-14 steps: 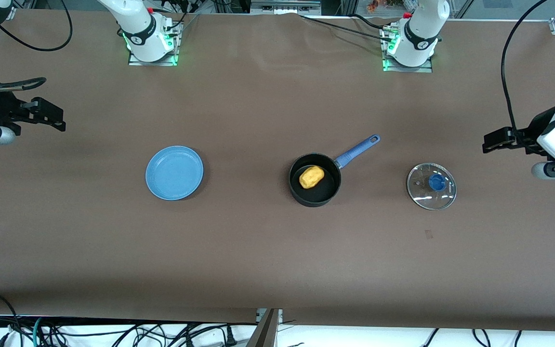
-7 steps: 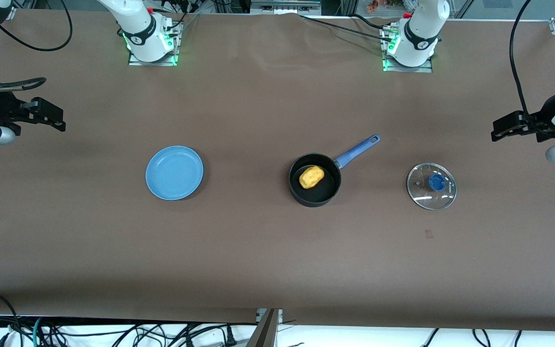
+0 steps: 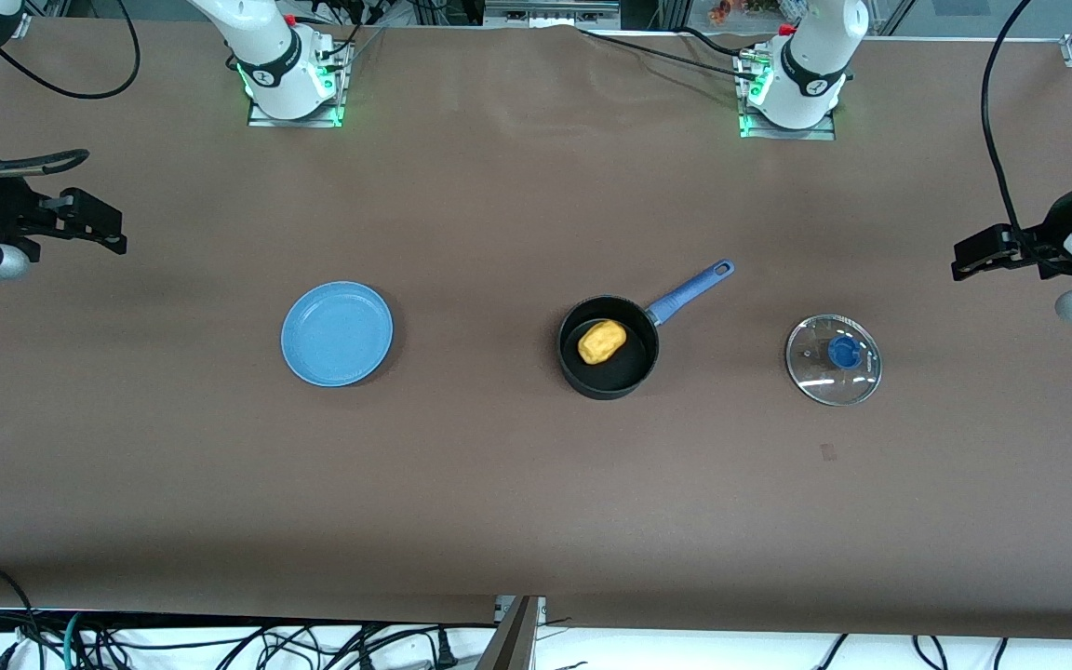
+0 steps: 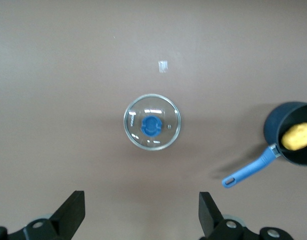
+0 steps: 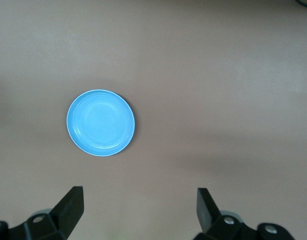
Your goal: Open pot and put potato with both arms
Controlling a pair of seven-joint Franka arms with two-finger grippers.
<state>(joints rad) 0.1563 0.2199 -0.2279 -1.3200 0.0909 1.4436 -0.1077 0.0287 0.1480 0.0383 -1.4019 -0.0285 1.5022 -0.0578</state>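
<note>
Left gripper [image 3: 964,261] has withdrawn toward the table [image 3: 499,502] edge, fingers spread; right gripper [image 3: 117,234] likewise spread, waiting. Pot [image 3: 609,347] handle points two o'clock.

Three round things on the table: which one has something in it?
The black pot, midway between the other two: the potato lies inside. The blue plate is bare, and the glass lid lies flat on the table.

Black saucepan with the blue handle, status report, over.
Left gripper open, up over the table's left-arm end; right gripper open, waiting. Yellow potato in black saucepan; glass lid off beside it. Nothing obstructing.
</note>
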